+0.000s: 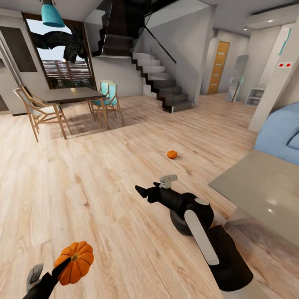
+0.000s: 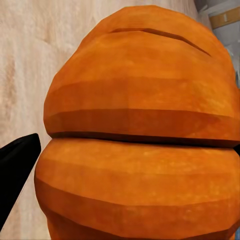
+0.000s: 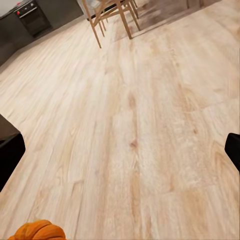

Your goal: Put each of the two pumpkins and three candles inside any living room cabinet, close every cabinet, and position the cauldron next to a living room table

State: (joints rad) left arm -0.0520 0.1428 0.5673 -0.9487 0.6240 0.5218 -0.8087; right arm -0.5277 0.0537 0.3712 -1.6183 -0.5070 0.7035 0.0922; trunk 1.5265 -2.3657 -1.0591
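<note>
My left gripper [image 1: 66, 263] sits at the lower left of the head view, shut on a bright-orange ribbed pumpkin [image 1: 78, 261]. In the left wrist view that pumpkin [image 2: 140, 130] bulges close to the camera, with one black finger [image 2: 17, 165] beside it. A second pumpkin [image 1: 172, 154] lies on the wooden floor farther ahead. My right gripper [image 1: 140, 190] points left above the floor, open and holding nothing; in its wrist view the fingers [image 3: 10, 155] stand wide apart over bare boards, and the held pumpkin [image 3: 37, 231] peeks in. The grey glass-topped table [image 1: 257, 187] is at the right. Candles and cabinet are out of view.
A dining table [image 1: 66, 95] with wooden chairs stands at the far left, under a teal lamp [image 1: 52, 15]. Stairs [image 1: 166, 87] rise in the middle back. A blue sofa [image 1: 282, 133] is behind the glass table. The dark round cauldron [image 1: 178, 226] shows under my right forearm.
</note>
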